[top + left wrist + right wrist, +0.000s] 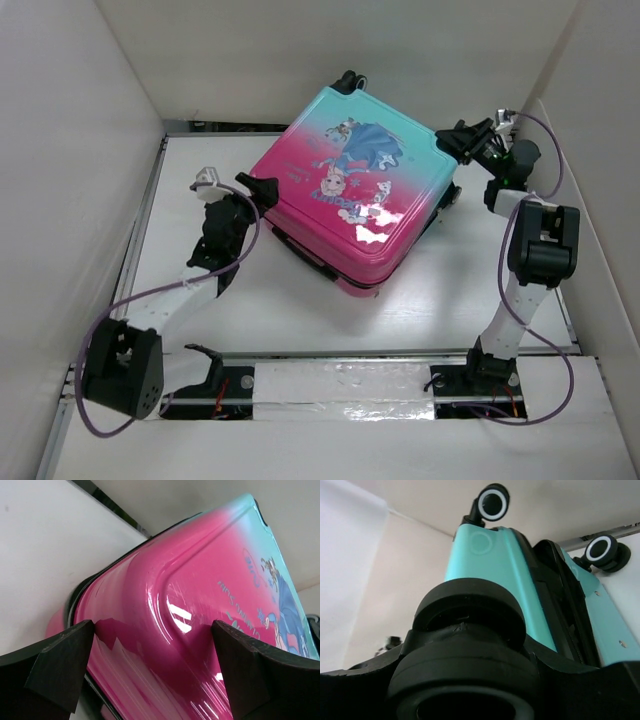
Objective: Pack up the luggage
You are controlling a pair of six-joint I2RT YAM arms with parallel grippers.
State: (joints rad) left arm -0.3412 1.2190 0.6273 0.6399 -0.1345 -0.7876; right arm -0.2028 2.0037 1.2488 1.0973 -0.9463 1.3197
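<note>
Glossy hard plastic, pink fading to teal, makes the child's suitcase (345, 190) stiff and slick; it is probably light for its bulk, yet too broad to pinch across the shell, so a corner, a rim, a wheel or the handle looks the better hold. It lies printed side up on the desk (300, 320), between both claws. The left claw (152, 655) stands wide, its jaws flanking the pink corner just ahead; contact cannot be told. The right claw (450, 142) is at the teal end, with a black wheel (470, 620) between its fingers; whether it pinches that wheel cannot be told.
</note>
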